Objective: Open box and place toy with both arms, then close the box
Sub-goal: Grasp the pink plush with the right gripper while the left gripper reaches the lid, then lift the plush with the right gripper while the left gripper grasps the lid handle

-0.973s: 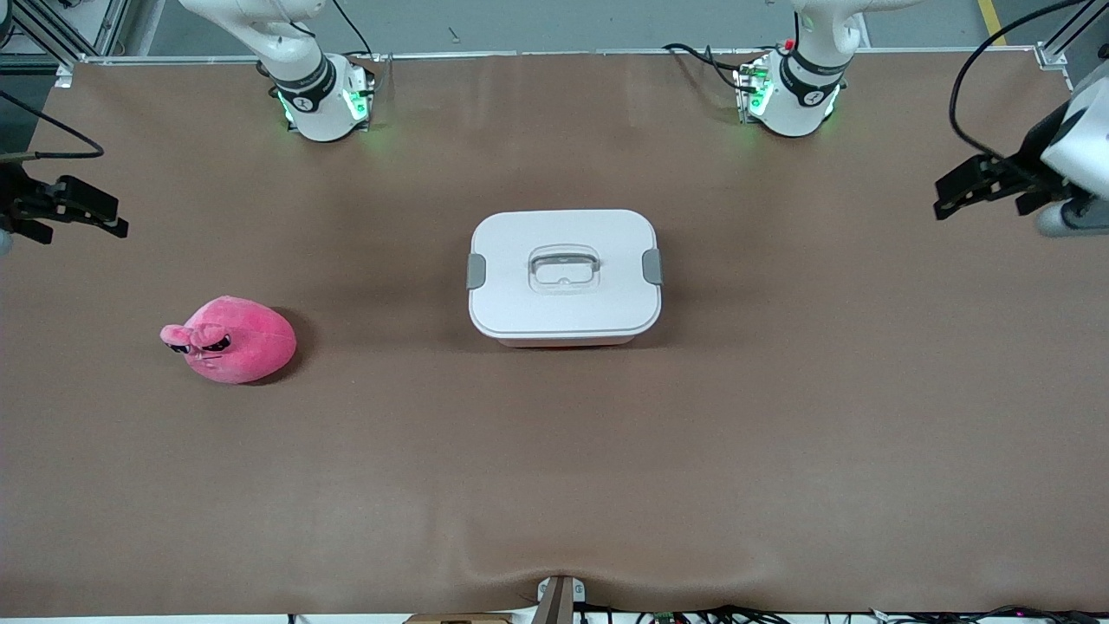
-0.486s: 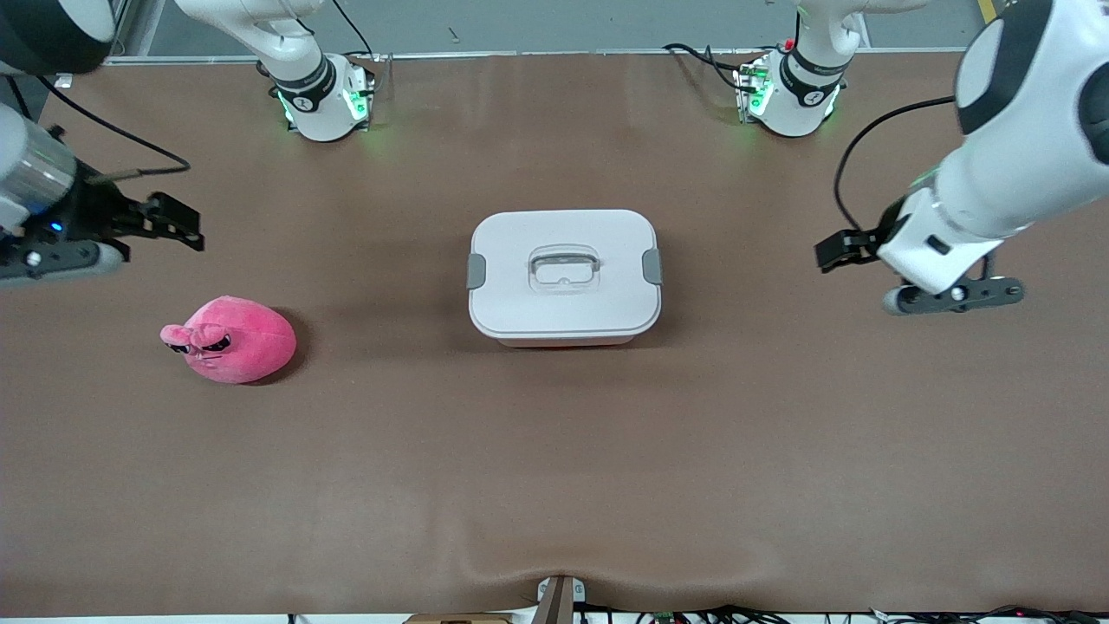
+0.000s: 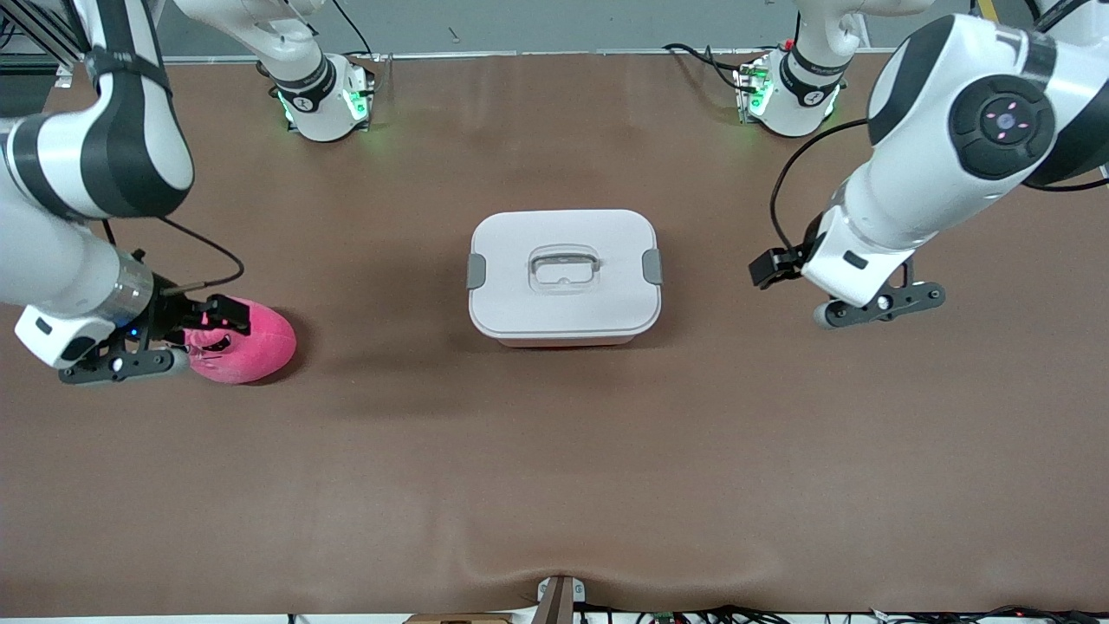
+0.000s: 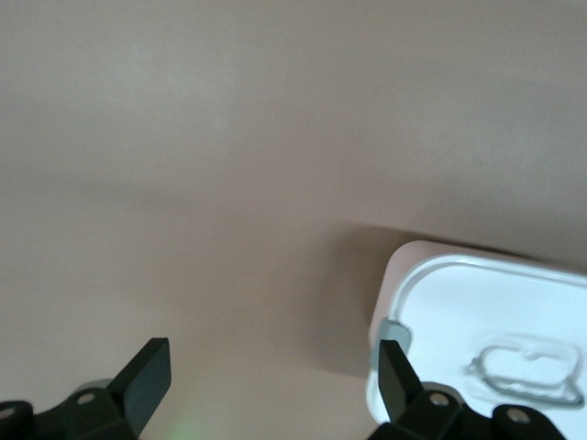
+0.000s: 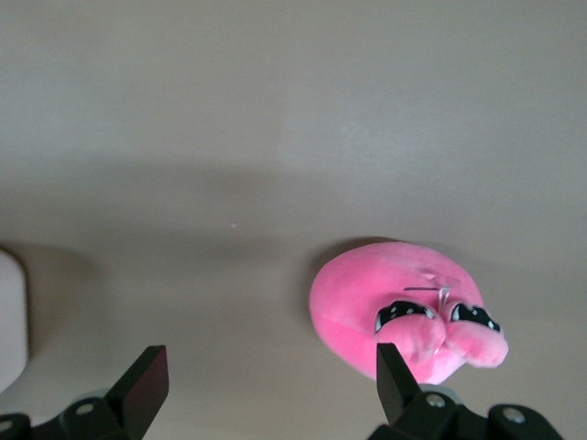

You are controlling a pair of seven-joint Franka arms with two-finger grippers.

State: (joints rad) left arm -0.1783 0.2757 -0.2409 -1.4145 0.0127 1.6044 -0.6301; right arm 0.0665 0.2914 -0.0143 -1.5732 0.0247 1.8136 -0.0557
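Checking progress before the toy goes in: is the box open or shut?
Shut: the white lid sits flat on the box, grey clips at both ends.

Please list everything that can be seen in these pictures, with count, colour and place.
box: one, pale pink tub, white lid on, grey side clips, clear handle; middle of the table.
toy: one, hot pink plush; on the table toward the right arm's end, apart from the box.
table: one, brown surface.
right gripper: one, black, open; over the toy.
left gripper: one, black, open; over the table beside the box, toward the left arm's end.
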